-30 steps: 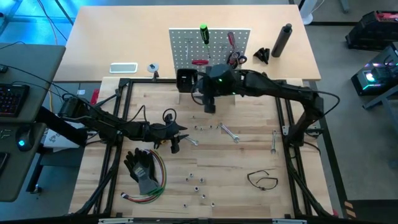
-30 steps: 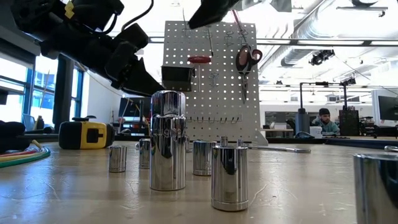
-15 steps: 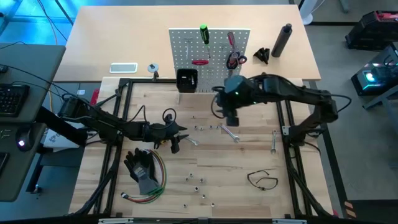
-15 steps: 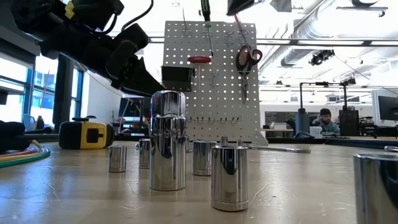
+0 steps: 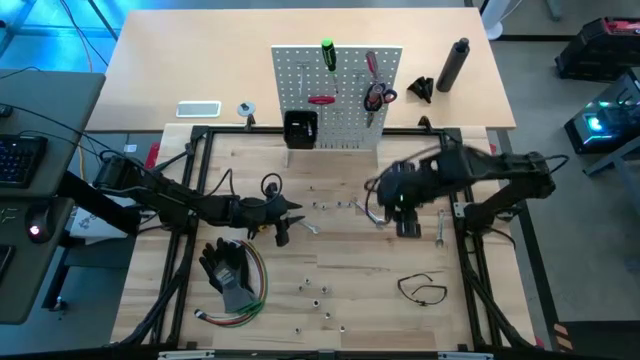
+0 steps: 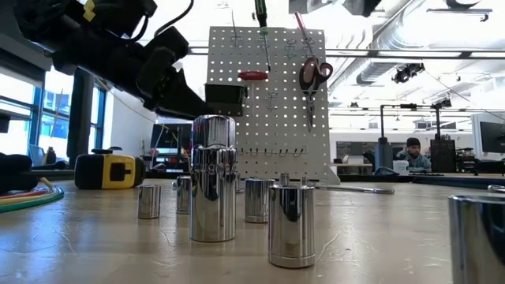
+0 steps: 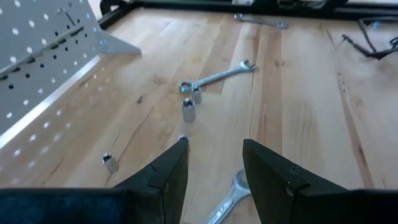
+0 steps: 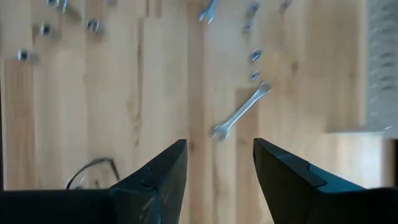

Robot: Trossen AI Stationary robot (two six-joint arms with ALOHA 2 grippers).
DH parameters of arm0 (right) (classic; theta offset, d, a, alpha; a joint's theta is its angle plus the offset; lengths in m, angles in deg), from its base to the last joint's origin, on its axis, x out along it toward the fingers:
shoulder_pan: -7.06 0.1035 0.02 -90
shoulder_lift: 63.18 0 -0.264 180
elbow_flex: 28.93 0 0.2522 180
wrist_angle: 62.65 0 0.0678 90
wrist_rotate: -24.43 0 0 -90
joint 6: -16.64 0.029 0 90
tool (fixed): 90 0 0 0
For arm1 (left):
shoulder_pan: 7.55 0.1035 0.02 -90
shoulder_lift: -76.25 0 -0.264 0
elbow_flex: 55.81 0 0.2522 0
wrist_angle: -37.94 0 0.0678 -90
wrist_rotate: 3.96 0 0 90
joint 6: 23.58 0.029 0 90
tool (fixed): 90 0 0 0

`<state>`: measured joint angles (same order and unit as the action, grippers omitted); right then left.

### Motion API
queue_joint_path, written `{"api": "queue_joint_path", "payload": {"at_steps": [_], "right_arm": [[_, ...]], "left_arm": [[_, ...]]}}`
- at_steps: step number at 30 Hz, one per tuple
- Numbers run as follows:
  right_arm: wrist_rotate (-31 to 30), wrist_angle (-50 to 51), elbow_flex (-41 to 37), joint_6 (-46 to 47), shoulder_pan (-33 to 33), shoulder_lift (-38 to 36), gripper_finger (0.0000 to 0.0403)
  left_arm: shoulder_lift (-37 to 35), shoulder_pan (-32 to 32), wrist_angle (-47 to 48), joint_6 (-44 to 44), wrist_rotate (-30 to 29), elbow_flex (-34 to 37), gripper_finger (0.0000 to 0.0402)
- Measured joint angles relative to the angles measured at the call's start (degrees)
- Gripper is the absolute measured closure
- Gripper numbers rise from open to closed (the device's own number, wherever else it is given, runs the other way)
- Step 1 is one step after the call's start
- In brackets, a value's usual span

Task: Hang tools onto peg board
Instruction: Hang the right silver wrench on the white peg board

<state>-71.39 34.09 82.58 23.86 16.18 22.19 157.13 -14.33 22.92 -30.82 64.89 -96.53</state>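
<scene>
The right gripper (image 5: 408, 226) hovered, jaws apart and empty, over a wrench (image 5: 370, 213) lying on the bench (image 5: 350, 270), well short of the peg board (image 5: 337, 90). Descending off-line, it might knock that wrench aside. The left gripper (image 5: 283, 232) waited, jaws also apart.

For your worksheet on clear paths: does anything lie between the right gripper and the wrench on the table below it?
Nothing visible does. The right gripper hangs open over bare wood, and the wrench lies just ahead with small sockets and another wrench beyond it.

A pair of black gloves (image 5: 228, 268) lay on the wooden surface (image 5: 350, 290) beside a bundle of coloured wires (image 5: 252, 298). Behind stood a dark bottle (image 5: 454, 64) and a phone (image 5: 198, 109)
</scene>
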Motion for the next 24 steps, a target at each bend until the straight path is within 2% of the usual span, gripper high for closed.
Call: {"api": "queue_joint_path", "payload": {"at_steps": [8,11,17,21,24], "right_arm": [[-0.2,-2.4,-17.6,10.1,8.5,-2.4,0.0224],[-2.9,-3.0,-26.4,15.3,10.0,-4.4,0.0224],[-9.5,-5.8,-44.6,21.6,9.1,-11.0,0.0224],[-9.6,-10.1,-56.2,27.8,7.0,-19.0,0.0229],[-9.8,-15.4,-59.2,30.7,6.0,-24.7,0.0237]], "left_arm": [[0.0,0.0,-3.0,0.9,1.3,0.0,0.0254],[0.0,0.0,-3.6,0.9,1.3,0.0,0.0254],[0.0,0.0,-5.1,0.7,1.3,0.0,0.0254],[0.0,0.0,-5.0,0.0,1.3,0.0,0.0254],[0.3,0.0,-5.1,-0.1,1.3,0.0,0.0254]]}}
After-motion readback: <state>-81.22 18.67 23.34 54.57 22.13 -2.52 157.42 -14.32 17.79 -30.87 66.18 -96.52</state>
